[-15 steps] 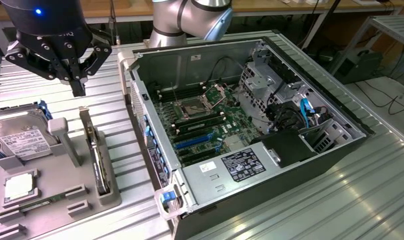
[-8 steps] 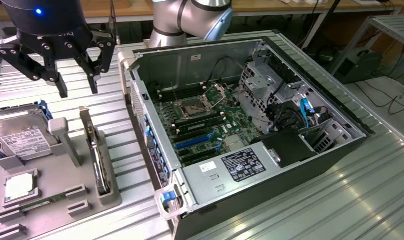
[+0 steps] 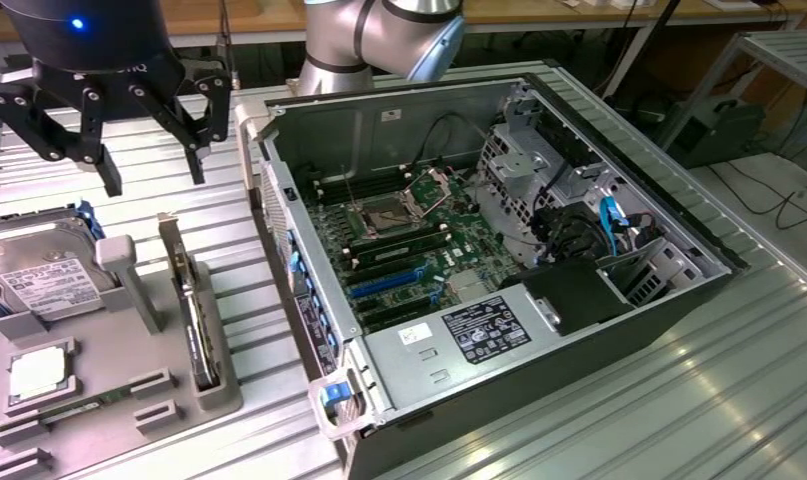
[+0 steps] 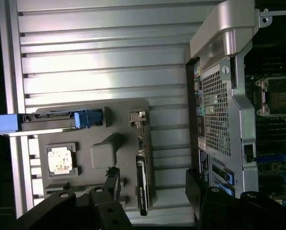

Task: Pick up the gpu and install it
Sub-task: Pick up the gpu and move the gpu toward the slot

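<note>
The gpu (image 3: 190,305) stands on its edge in a slot of the grey holder (image 3: 123,375), with its silver bracket (image 3: 171,245) pointing up at the far end. In the wrist view the gpu (image 4: 142,179) appears as a thin dark card, seen edge-on. My gripper (image 3: 152,172) hangs above and behind the card, at the exterior view's upper left. It is open with nothing between its black fingers (image 3: 110,180). In the wrist view the gripper (image 4: 152,191) straddles the card from above, well clear of it.
The open computer case (image 3: 376,125) lies at the exterior view's right of the holder, motherboard (image 3: 417,250) exposed, with blue slots (image 3: 383,285). A hard drive (image 3: 36,280) and a square cpu chip (image 3: 36,375) also sit on the holder. Everything rests on a ribbed metal table (image 3: 670,400).
</note>
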{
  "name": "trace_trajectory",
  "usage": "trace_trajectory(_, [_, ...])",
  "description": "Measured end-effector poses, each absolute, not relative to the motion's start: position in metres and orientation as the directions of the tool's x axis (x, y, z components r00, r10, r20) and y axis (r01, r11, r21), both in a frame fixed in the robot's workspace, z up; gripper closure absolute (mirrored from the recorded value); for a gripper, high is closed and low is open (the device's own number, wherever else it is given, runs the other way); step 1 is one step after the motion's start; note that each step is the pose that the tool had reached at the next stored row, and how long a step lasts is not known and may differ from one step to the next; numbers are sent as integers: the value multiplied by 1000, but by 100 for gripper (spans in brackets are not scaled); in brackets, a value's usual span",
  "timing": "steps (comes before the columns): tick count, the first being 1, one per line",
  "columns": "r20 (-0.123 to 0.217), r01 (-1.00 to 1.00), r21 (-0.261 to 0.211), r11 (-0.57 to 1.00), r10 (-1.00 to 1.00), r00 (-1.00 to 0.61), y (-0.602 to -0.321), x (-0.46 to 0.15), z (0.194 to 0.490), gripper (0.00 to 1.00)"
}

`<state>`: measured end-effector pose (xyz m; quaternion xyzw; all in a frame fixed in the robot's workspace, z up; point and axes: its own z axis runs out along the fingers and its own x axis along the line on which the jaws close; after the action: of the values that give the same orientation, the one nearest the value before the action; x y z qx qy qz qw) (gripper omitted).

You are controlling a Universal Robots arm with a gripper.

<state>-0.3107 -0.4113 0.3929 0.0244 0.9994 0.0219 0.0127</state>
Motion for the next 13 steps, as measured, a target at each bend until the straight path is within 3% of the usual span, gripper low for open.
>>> trace_trajectory(13, [-24,17,44,999,18,-1000,-430,-311,391,34])
